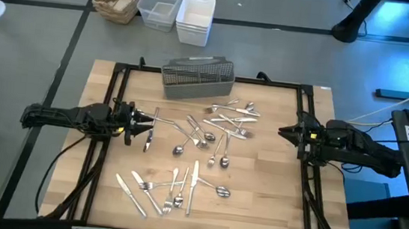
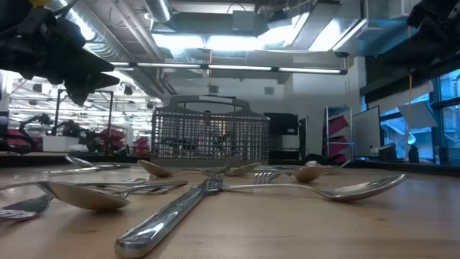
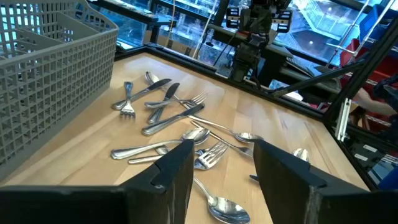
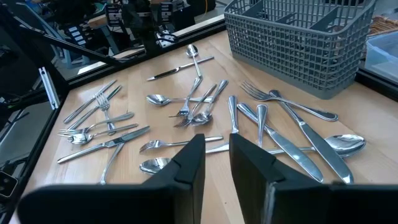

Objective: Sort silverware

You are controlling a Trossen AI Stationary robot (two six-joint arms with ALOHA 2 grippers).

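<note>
Right now I see the silverware (image 1: 197, 155) scattered mid-table, the caddy (image 1: 197, 78) at twelve o'clock. My left gripper (image 1: 149, 123) hovers at nine o'clock, fingers partly open and empty; my right gripper (image 1: 282, 132) at three o'clock, narrowly parted, empty.

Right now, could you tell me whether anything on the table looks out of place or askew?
Yes: the silverware lies loose across the table, pieces crossed over one another at all angles. None can be seen in the caddy, which stands upright at the far edge. Nothing looks damaged.
</note>
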